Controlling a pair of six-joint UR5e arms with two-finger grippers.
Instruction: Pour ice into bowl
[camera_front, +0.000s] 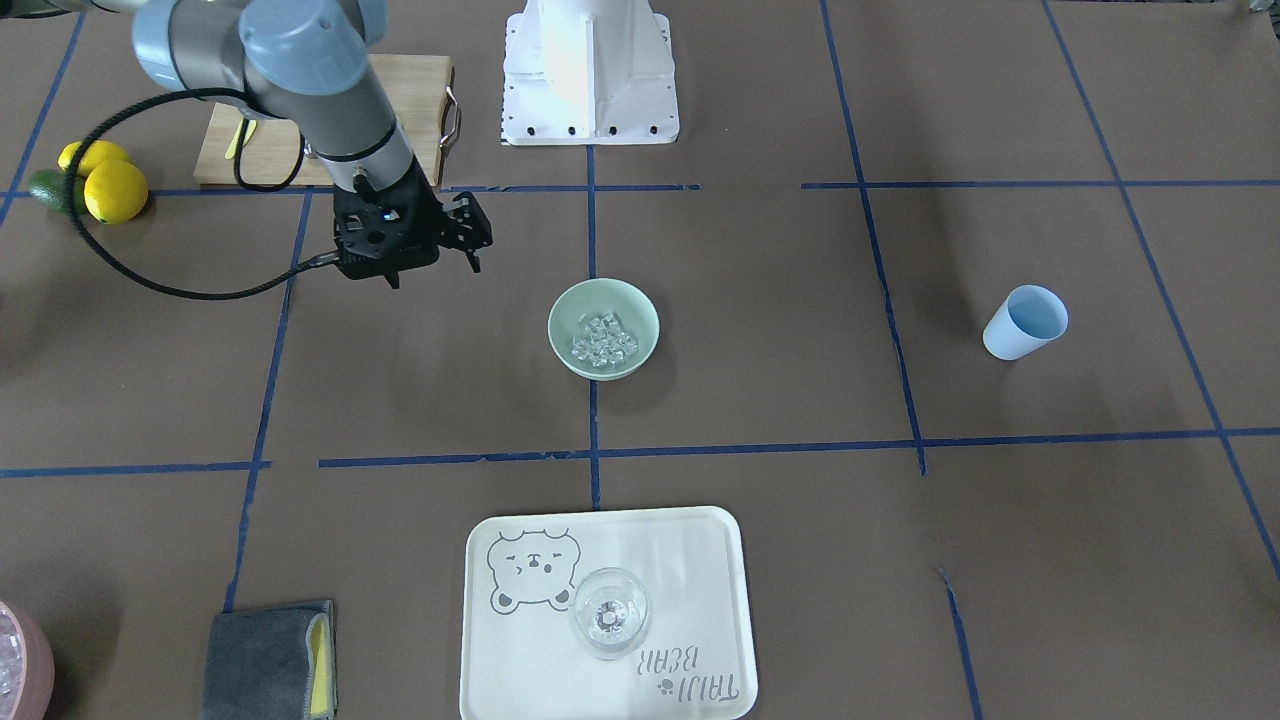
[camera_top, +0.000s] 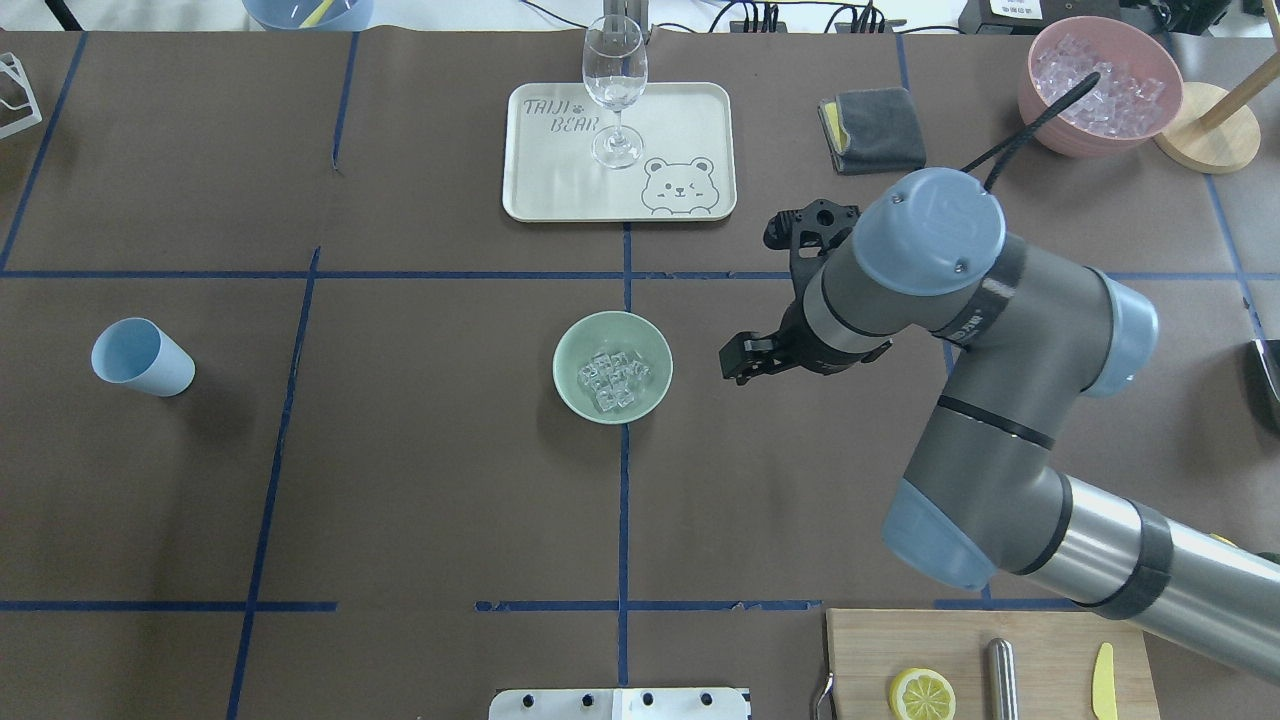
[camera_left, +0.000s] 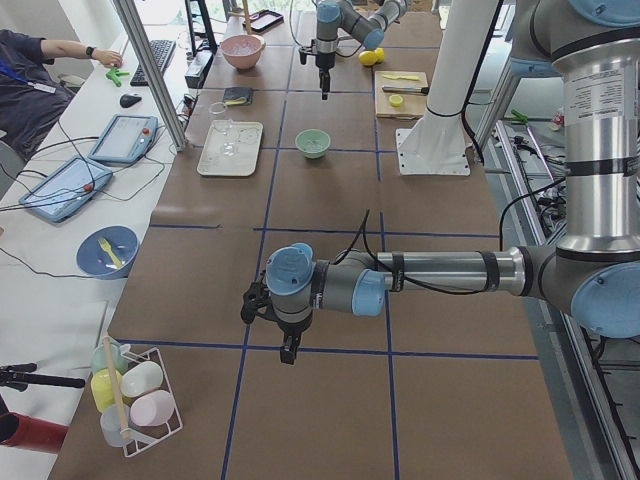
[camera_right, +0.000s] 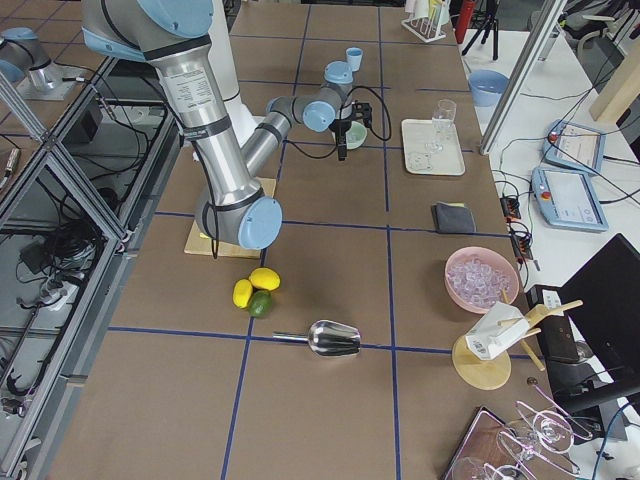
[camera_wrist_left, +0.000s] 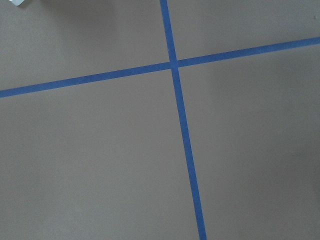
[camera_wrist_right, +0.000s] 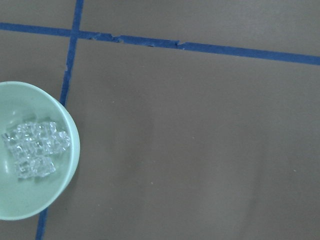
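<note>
On the middle of the table, front camera first: the mint-green bowl (camera_front: 635, 300), round, smooth and matte, sits right on a blue tape line. The ice (camera_front: 603, 340) is inside it, a small heap of clear glassy cubes. The right gripper (camera_front: 470, 238) hangs over the table beside the bowl, apart from it and carrying nothing. Its fingers are spread. Closer to the camera there's a cream tray (camera_front: 690, 560) with a bear print, and a clear wine glass (camera_front: 609, 612) stands on it. A light blue cup (camera_front: 1025, 322) sits well off to one side, with lemons (camera_front: 105, 180) and a wooden cutting board (camera_front: 420, 90) off to the other.

Overhead: the bulky grey arm covers a good chunk of table next to the bowl, but nothing blocks the bowl itself. A pink bowl (camera_top: 1030, 90) heaped with more cubes is in the far corner, near a folded grey cloth (camera_top: 875, 125).

Left side camera: the left gripper (camera_left: 290, 345) hovers over bare brown paper, well away from the bowl. Can't tell its state from here.

Right side camera: a shiny metal scoop (camera_right: 333, 338) lies near the lemons, and the right gripper hides part of the bowl.

Left wrist: just brown paper and crossing tape (camera_wrist_left: 173, 64).

Right wrist: the bowl is at the left edge with the cubes piled inside.
</note>
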